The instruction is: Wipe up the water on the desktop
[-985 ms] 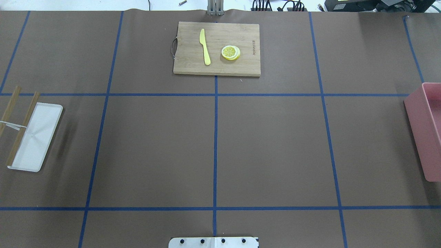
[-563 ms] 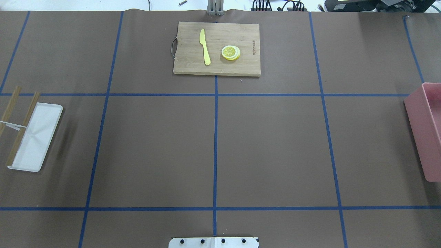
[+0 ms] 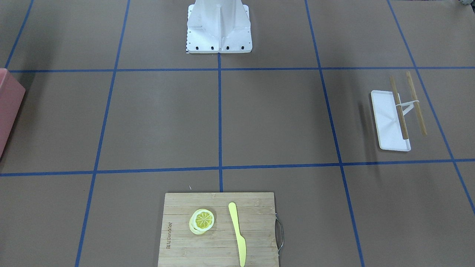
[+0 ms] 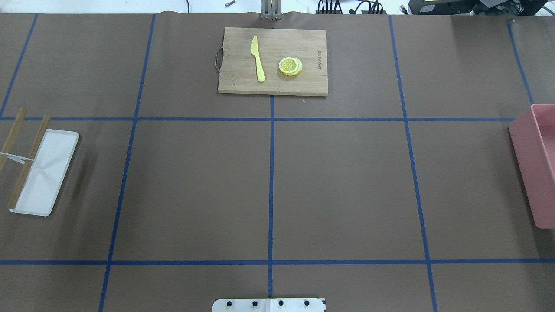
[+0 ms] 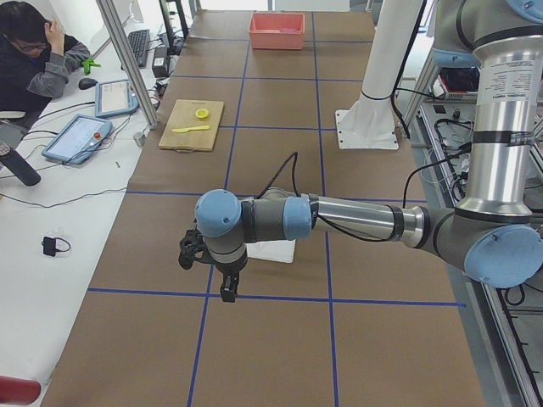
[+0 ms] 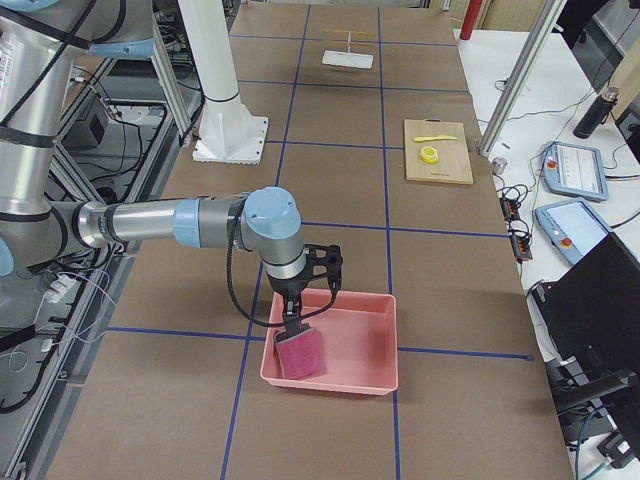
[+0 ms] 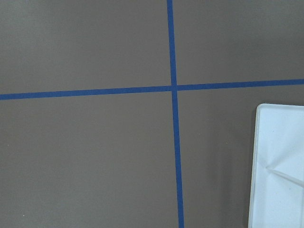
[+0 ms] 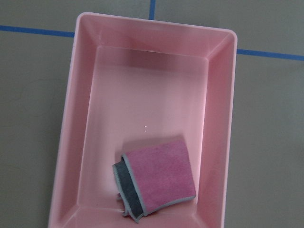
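1. In the front-facing view the counter (image 3: 156, 118) fills the frame. It is matte brown and squared off by thin blue tape (image 3: 219, 111), with its long axis running left to right. A cutting board (image 3: 256, 222) bearing a lemon slice (image 3: 203, 219) and a yellow knife (image 3: 237, 233) is seen at bottom centre, and a white tray (image 3: 386, 122) at the right.
2. In the overhead view the layout is mirrored, and a pink bin (image 4: 527, 169) is cut by the right edge.
3. In the left side view the counter's length runs up the frame. The left hand (image 5: 226, 284) is seen at centre beside the tray; whether it is spread or pressed together cannot be told.
4. In the right side view the right hand (image 6: 291, 332) is seen over a pink cloth (image 6: 300, 358) in the bin; its state cannot be told.
5. In the left wrist view a tape crossing and the tray's corner, at lower right, are shown.
6. Only in the right wrist view is the cloth shown folded and grey-backed, low in the bin.
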Robot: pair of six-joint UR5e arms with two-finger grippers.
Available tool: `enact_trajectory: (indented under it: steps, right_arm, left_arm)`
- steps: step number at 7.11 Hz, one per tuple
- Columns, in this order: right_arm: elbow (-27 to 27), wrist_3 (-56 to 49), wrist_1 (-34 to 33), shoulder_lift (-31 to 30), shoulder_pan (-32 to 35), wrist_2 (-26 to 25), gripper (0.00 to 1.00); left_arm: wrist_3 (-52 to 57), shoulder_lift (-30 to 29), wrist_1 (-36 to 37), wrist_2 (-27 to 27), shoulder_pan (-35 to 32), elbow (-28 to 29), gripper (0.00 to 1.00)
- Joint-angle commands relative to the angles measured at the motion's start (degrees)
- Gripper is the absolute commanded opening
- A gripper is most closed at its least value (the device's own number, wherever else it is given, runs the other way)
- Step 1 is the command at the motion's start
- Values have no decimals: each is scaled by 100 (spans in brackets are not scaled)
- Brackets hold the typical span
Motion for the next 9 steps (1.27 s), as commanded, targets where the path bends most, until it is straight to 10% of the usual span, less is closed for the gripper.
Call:
enact_trajectory:
  steps: [1, 5, 9]
  right_arm:
    - [-864, 59, 963, 284, -4, -204, 100]
    - [-1432, 103, 1172, 770, -450, -80, 100]
    - [-1010, 244, -999, 1376, -733, -89, 100]
  left_arm:
    - [7, 0, 7, 9, 6, 44, 100]
    - [7, 18, 7, 0, -3, 0, 100]
    - [7, 114, 7, 17, -3, 9, 100]
